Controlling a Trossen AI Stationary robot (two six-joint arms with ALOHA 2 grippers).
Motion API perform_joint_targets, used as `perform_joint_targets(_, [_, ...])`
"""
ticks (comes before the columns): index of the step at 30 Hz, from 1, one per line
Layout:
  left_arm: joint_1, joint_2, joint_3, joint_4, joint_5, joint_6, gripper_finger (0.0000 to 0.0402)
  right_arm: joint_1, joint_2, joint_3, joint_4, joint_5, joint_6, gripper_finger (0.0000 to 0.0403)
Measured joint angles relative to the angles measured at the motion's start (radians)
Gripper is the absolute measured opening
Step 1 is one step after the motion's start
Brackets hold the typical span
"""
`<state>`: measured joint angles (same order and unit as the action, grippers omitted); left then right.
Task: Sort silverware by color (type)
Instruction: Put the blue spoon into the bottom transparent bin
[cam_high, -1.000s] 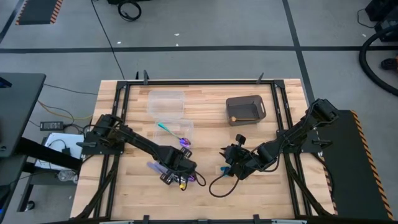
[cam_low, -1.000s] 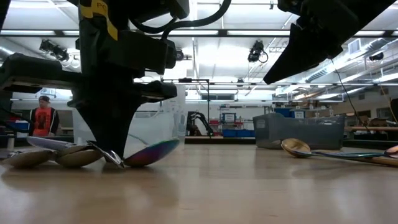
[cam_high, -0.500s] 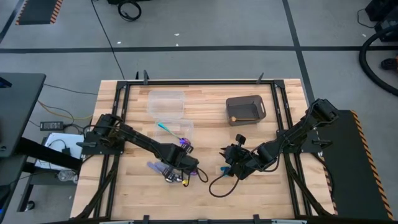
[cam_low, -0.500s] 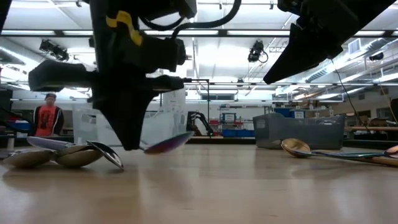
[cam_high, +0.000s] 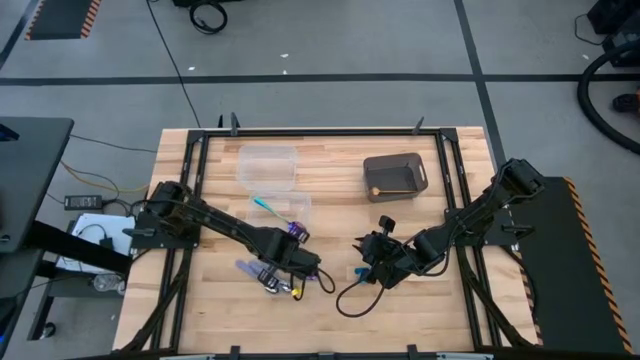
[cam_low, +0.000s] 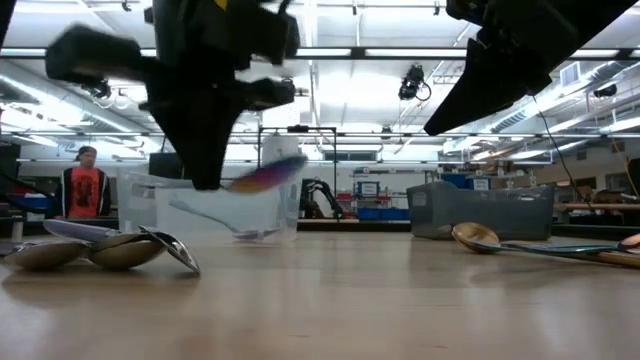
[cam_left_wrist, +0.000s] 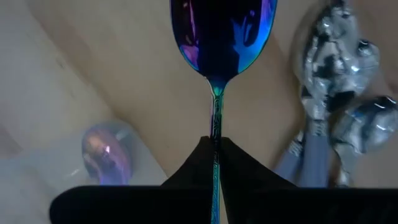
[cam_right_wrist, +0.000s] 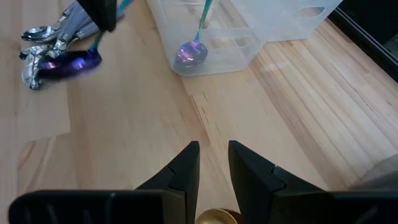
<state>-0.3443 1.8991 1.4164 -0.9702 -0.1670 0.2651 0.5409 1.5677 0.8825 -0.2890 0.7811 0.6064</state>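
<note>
High view: the left gripper (cam_high: 293, 262) hangs over the front-middle of the table (cam_high: 330, 305), just in front of the nearer clear tub (cam_high: 284, 208). Its fingers are pinched tight on the thin handle of an iridescent purple spoon (cam_left_wrist: 222, 34) — the left wrist view shows the two dark tips meeting on the teal stem with the bowl sticking out ahead. In the low view that spoon (cam_low: 266, 174) is well off the wood, tilted slightly upward, with the tub behind it.

A pile of silver-headed, lavender-handled utensils (cam_left_wrist: 333, 102) lies on the table just beside the held spoon; from table height they rest in a fan (cam_low: 110, 248) at the left. Inside the nearer tub a second purple-headed spoon (cam_right_wrist: 191, 51) already lies, teal handle leaning against the wall. A farther clear tub (cam_high: 267, 161) stands behind it.

The right gripper (cam_right_wrist: 213, 163) waits low over the table, right of centre, well apart from the left one — its fingers stand a narrow gap apart, holding nothing. A gold utensil (cam_right_wrist: 217, 217) peeks out under them. The dark grey bin (cam_high: 394, 175) sits toward the back right, with a gold piece (cam_high: 375, 190) inside.
</note>
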Motion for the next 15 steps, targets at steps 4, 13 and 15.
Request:
perform_joint_targets(4, [-0.001, -0.048, 0.008, -0.032, -0.005, -0.026, 0.0015, 0.000, 0.000, -0.009, 0.012, 0.000, 0.001, 0.0095])
perform_joint_targets(13, [0.002, -0.163, 0.008, -0.081, -0.028, -0.063, 0.0015, 0.000, 0.000, -0.030, 0.047, -0.003, 0.001, 0.0095])
perform_joint_targets(15, [0.007, -0.182, 0.009, -0.088, -0.038, -0.067, 0.0015, 0.000, 0.000, -0.030, 0.054, -0.008, -0.007, 0.0095])
